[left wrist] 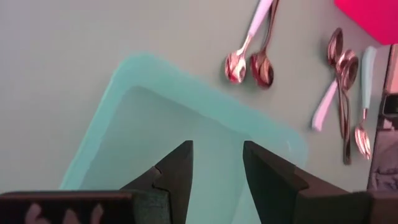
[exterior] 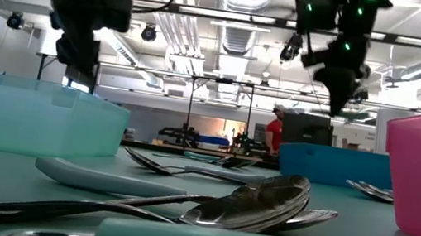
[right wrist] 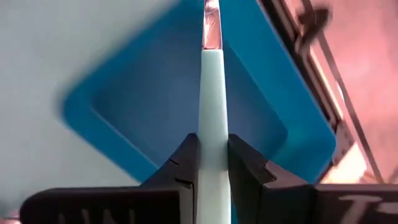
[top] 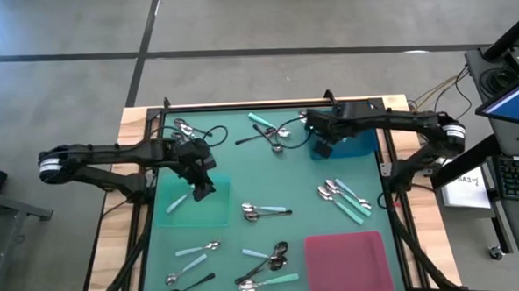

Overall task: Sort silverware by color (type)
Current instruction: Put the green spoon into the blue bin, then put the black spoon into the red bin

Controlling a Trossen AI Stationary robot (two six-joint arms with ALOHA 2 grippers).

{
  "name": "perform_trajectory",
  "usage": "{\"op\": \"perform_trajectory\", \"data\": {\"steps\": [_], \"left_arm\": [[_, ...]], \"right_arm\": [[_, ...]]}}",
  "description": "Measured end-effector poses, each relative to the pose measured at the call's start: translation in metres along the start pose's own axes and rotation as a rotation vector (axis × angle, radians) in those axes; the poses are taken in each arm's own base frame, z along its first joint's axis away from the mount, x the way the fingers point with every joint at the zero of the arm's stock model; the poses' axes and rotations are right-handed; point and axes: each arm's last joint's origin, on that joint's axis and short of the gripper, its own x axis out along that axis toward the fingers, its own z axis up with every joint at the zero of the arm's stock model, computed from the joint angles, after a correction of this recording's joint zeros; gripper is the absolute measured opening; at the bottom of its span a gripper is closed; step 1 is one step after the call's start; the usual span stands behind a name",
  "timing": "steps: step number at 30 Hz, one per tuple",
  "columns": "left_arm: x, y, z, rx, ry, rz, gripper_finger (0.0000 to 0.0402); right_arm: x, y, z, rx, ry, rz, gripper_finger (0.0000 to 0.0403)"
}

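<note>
A: What does the silverware look like?

B: Small spoons with shiny metal bowls and handles in teal, pale blue or dark metal. They lie in loose clusters on the green worktop (top: 243,177): a group at the near edge (top: 269,266), a pair in the middle (top: 264,213), several toward the right side (top: 342,198), and a few near the far edge (top: 272,136).

A: Is any one of them being held?

B: Yes. The right tool (right wrist: 214,163) is clamped on a pale-handled spoon (right wrist: 212,112), whose handle runs straight out between the fingers, its metal bowl at the far end. It hangs over the blue tray (right wrist: 124,93), at the far right of the worktop.

A: And the other arm?

B: The left tool (left wrist: 217,167) has its fingers apart with nothing between them, above the pale teal tray (left wrist: 112,118). One pale blue spoon (top: 178,202) lies in that tray. A pink tray (top: 348,263) sits at the near right.
</note>
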Motion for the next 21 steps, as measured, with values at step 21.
{"op": "perform_trajectory", "data": {"steps": [21], "left_arm": [[0.039,-0.017,0.023,0.295,-0.128,-0.004,0.0126]], "right_arm": [[0.031,-0.019,-0.018,0.108,0.098,-0.037,0.0195]]}}
